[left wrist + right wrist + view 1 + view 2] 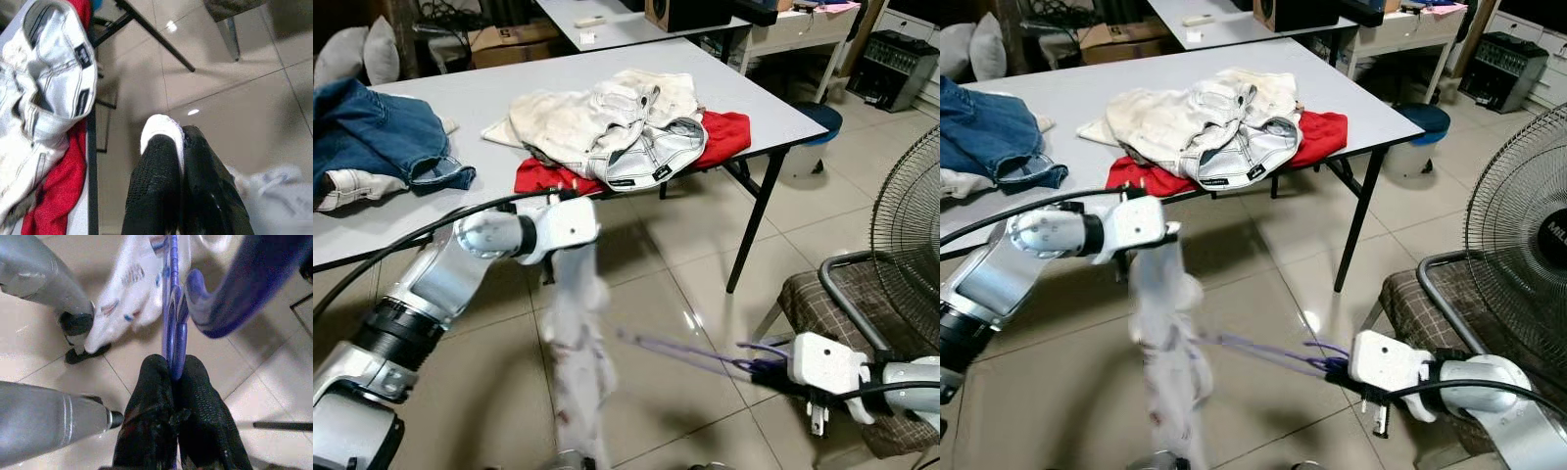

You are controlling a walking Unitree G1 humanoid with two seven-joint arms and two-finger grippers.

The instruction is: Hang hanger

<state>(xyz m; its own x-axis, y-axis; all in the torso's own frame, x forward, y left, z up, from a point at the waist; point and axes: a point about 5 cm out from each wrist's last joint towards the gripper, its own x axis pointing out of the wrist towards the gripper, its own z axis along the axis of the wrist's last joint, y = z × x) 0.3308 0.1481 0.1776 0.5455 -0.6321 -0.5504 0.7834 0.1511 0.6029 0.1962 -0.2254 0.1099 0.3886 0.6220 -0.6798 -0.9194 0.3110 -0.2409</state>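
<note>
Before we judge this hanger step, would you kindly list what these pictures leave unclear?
- White garment: motion-blurred in the eye views, so its type is unreadable; its lower end is cut off.
- Purple hanger: streaked in the eye views; its hook is cut off in the right wrist view.
- Label text on the white jeans: too small.

The left arm (440, 279) is a silver tube with a black ribbed collar, a rounded grey joint and a white boxy wrist housing; a black cable arcs along it. The right arm (1489, 392) matches: silver shell, white wrist block, black cable. Both sets of jaws are black with a fine woven texture.
</note>
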